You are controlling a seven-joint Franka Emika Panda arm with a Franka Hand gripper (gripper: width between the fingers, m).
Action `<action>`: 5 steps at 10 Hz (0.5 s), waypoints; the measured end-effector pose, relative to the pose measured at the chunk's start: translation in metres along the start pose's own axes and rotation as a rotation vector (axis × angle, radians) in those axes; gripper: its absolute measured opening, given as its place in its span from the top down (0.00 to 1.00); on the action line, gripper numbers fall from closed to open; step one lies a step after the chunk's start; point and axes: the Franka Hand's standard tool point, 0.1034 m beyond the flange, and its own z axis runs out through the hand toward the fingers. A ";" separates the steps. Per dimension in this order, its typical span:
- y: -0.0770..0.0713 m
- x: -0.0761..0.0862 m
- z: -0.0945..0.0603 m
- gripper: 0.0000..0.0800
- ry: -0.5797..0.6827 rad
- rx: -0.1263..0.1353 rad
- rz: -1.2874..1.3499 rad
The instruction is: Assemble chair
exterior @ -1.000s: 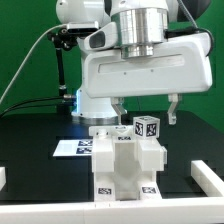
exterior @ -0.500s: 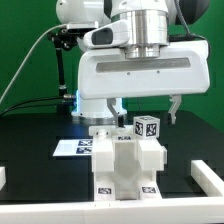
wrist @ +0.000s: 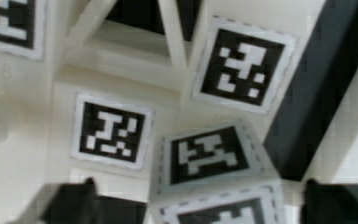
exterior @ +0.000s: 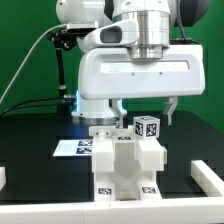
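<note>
The chair (exterior: 125, 165) is a matte white blocky assembly with marker tags, standing on the black table in the middle front of the exterior view. A small tagged white block (exterior: 147, 127) sits on its top toward the exterior view's right. My gripper (exterior: 146, 114) hovers just above that block, open and empty, with one finger (exterior: 120, 108) on each side of it and apart from it. In the wrist view the tagged chair parts (wrist: 208, 160) fill the picture, and my gripper (wrist: 202, 205) straddles them with dark fingertips (wrist: 66, 202) spread wide.
The marker board (exterior: 72, 148) lies flat behind the chair toward the exterior view's left. Low white rails sit at the table's left edge (exterior: 3, 178) and right edge (exterior: 208, 178). The arm's base (exterior: 90, 105) stands behind, before a green backdrop.
The hand has kept its height above the chair, fingers still spread and empty. The chair parts have not moved.
</note>
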 end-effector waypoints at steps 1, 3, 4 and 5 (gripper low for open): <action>0.000 0.000 0.000 0.51 0.000 0.000 0.032; -0.001 0.000 0.000 0.65 0.001 0.003 0.183; -0.001 0.000 0.000 0.64 0.001 0.005 0.259; -0.001 0.000 0.000 0.64 0.001 0.006 0.328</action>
